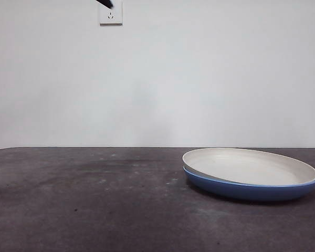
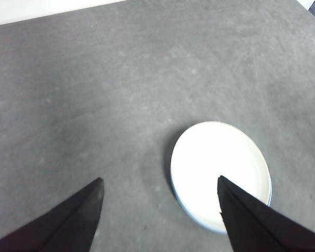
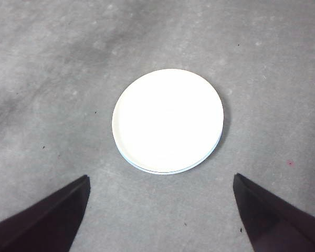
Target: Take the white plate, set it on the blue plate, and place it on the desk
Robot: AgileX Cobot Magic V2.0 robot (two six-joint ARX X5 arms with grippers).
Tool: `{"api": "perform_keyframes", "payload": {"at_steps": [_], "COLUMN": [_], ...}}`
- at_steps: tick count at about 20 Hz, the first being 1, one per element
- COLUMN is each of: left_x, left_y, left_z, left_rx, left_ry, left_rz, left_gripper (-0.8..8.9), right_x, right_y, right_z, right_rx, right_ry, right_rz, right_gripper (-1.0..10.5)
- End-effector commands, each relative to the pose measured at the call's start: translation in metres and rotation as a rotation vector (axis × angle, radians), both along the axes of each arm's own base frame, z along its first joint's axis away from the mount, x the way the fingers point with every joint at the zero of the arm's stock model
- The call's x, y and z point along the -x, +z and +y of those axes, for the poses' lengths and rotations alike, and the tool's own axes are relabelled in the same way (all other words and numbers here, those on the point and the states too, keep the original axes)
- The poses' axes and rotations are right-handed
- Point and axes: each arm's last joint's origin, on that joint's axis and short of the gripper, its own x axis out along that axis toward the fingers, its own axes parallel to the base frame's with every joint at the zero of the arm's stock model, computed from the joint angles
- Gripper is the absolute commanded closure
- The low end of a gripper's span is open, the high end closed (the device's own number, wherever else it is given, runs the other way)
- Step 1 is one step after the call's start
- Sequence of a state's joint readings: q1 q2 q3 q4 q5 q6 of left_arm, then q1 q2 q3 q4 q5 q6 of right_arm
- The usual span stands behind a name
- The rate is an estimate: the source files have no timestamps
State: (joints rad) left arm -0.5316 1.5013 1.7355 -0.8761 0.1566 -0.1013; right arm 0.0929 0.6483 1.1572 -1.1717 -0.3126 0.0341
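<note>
Front view, left to right: bare desk (image 1: 84,199) fills the left and centre of the frame. A wall socket (image 1: 110,14) sits at upper left, with a black arm tip (image 1: 106,3) poking in just above it; which arm it belongs to cannot be told from here. At lower right sits the stack: white plate (image 1: 249,167) nested in the blue plate (image 1: 252,190), the white one riding a little tilted, with its left rim lifted clear of the blue rim.

Left wrist view: left gripper (image 2: 160,210) high over the desk, jaws spread wide, nothing between them. The white plate (image 2: 220,170) shows lower right of centre, with a thin blue edge (image 2: 191,212) peeking out beneath.

Right wrist view: right gripper (image 3: 160,210) also high, jaws wide apart and empty. White plate (image 3: 168,119) is near centre frame, with a sliver of blue plate (image 3: 147,170) along its lower edge.

Handling judgement: both plates look rigid and glossy, so likely slick under the jaws, and they would chip or clatter if dropped. They are shallow with a low curved rim, so the rim is the only purchase. If the stack is now to be set elsewhere on the desk, pinch both rims together at one edge. If only the white one is lifted, use the raised left rim, where a jaw can slip under. Expect droop from an edge grip.
</note>
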Motion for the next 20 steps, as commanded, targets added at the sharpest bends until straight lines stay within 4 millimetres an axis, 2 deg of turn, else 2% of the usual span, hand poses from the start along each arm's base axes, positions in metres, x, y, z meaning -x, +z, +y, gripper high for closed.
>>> {"api": "perform_keyframes", "payload": {"at_steps": [1, 6, 9, 12, 18, 20], "left_x": [0.023, 0.083, 0.106, 0.116, 0.117, 0.117], "left_y": [-0.005, -0.036, -0.054, -0.062, -0.063, -0.063], "left_z": [0.012, 0.042, 0.051, 0.056, 0.056, 0.056], "left_rx": [-0.013, 0.063, 0.118, 0.129, 0.125, 0.125], "left_ry": [-0.044, -0.216, -0.322, -0.355, -0.355, -0.355], "left_rz": [-0.041, -0.001, 0.046, 0.092, 0.102, 0.102], "left_gripper": [4.7, 4.7, 4.71, 4.71, 4.71, 4.71], "right_x": [0.001, 0.001, 0.0, 0.0, -0.005, -0.014], "right_y": [0.005, 0.005, 0.004, 0.002, -0.009, -0.015], "right_z": [0.0, 0.0, 0.0, 0.0, 0.001, 0.001], "right_rx": [-0.004, -0.005, -0.006, -0.005, -0.014, -0.025], "right_ry": [-0.003, -0.002, 0.0, 0.0, -0.012, -0.03], "right_rz": [-0.018, -0.015, -0.001, 0.014, 0.066, 0.104], "right_gripper": [5.1, 5.1, 5.1, 5.1, 5.1, 5.1]}}
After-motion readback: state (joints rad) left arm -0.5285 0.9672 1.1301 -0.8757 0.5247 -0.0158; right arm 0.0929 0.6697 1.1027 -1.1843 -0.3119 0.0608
